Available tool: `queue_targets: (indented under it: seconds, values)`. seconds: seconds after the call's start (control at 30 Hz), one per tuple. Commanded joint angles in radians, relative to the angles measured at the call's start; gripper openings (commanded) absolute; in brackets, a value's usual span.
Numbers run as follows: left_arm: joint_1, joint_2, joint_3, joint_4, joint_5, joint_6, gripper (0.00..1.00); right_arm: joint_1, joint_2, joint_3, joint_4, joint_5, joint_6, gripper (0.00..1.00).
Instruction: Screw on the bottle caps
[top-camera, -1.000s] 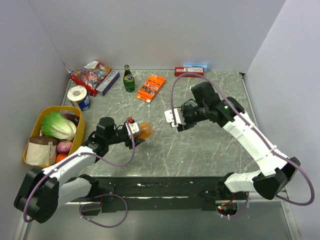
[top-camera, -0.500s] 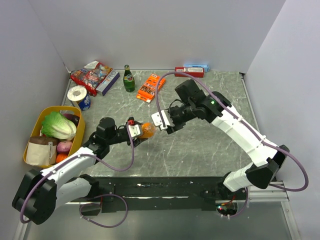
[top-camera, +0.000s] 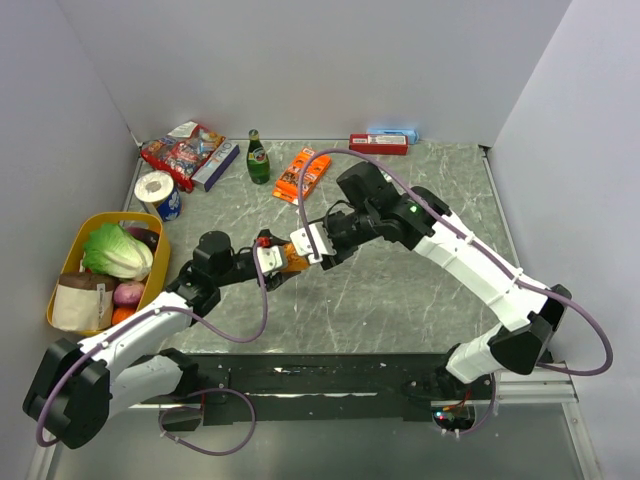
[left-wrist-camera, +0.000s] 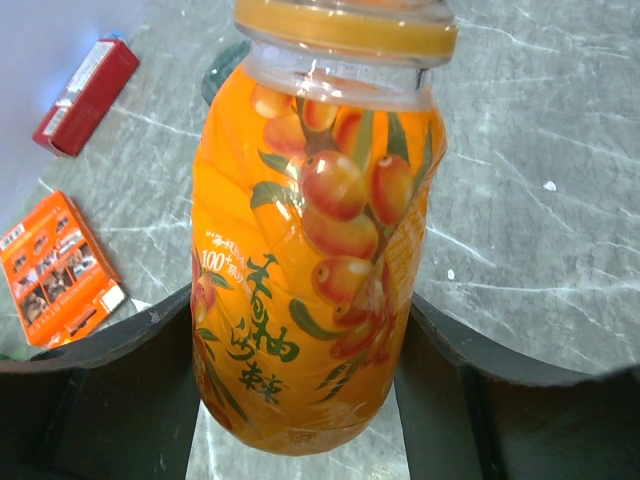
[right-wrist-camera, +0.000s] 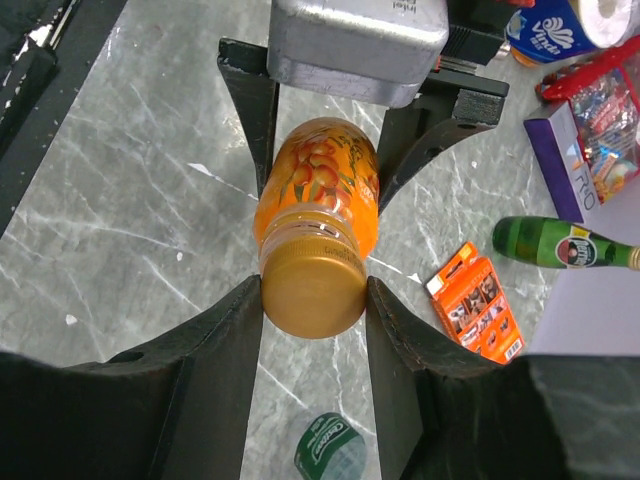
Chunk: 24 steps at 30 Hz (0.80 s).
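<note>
L hand (left-wrist-camera: 300, 385) clamps squat glossy orange bottle (left-wrist-camera: 315, 200), R hand (right-wrist-camera: 312, 302) pinches round cap (right-wrist-camera: 312, 285)

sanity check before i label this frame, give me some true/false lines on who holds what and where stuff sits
1. The left fingers grip the orange bottle around its body. True.
2. The orange cap sits on the bottle's neck, between the right fingers. True.
3. The green glass bottle lies in the yellow basket. False: it stands on the table near the far edge, beside the orange packet.
4. The yellow basket is at the table's right edge. False: it is at the left edge, with a lettuce in it.
</note>
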Motion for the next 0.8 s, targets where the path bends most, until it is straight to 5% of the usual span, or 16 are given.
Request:
queue_targets:
  seconds: [0.0,0.77]
  values:
    - [-0.008,-0.018,0.042,0.041,0.030,0.004,0.01,0.016,0.010,0.010,0.045,0.017,0.015,0.39]
    - [-0.008,-0.033,-0.015,0.252,-0.085,-0.115,0.01,0.002,0.128,0.138,-0.104,-0.006,0.073,0.39]
